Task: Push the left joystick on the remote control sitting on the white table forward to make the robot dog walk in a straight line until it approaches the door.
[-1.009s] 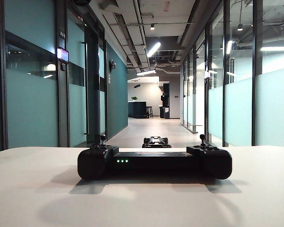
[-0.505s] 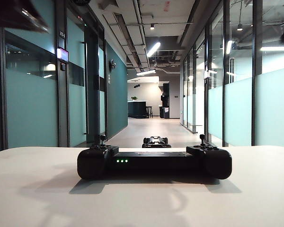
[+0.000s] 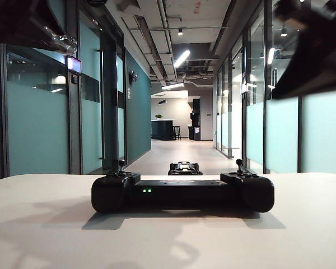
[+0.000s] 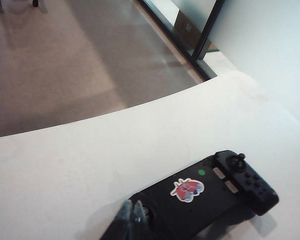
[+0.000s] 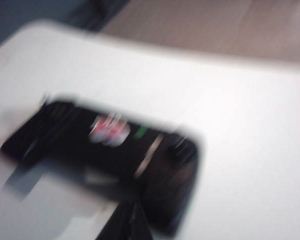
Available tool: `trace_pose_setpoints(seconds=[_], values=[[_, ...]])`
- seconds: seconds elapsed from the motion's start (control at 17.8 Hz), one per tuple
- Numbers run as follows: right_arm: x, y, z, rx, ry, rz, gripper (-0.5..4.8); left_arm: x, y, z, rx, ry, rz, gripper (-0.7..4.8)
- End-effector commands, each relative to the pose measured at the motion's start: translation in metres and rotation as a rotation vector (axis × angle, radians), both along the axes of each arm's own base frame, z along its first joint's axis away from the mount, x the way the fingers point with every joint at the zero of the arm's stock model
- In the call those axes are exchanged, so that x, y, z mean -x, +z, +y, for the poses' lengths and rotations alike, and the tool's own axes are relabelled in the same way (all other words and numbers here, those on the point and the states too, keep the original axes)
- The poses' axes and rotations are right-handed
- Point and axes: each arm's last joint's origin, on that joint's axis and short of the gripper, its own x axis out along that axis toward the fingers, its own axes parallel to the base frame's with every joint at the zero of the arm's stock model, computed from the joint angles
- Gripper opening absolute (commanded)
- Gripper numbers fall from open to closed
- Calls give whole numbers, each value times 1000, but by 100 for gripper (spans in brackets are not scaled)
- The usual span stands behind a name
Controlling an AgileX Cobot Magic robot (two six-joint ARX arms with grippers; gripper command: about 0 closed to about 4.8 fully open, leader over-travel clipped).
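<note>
1. Remote control (image 3: 182, 193) sits on the white table (image 3: 39, 230), green lights lit, nothing touching it.
2. Left joystick (image 3: 121, 166) stands upright, not yet pushed; the second stick (image 3: 239, 165) stands upright too.
3. Left gripper (image 4: 132, 216) hangs high above the table, left of the controller, fingertips pressed together, holding nothing; I judge it still well away from the stick.
4. Right gripper (image 5: 126, 220) hangs over the controller, blurred, fingers clenched, empty.
5. Robot dog (image 3: 184, 167) crouches in the corridor beyond the table; the walk remains undone.
</note>
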Motion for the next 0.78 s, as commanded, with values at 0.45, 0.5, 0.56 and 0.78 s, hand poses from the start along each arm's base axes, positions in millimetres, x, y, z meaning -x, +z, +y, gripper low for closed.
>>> trace_pose_setpoints(seconds=[0.45, 0.5, 0.56, 0.78], values=[[-10, -31, 25, 35, -87, 159, 463, 1, 3, -1, 21, -42, -12, -6], [-12, -34, 28, 35, -87, 161, 463, 1, 3, -1, 22, -41, -10, -6], [-15, -38, 31, 26, -96, 172, 463, 1, 3, -1, 23, -41, -10, -6], [-25, -54, 39, 23, -116, 206, 462, 1, 3, -2, 33, -67, -6, -6]])
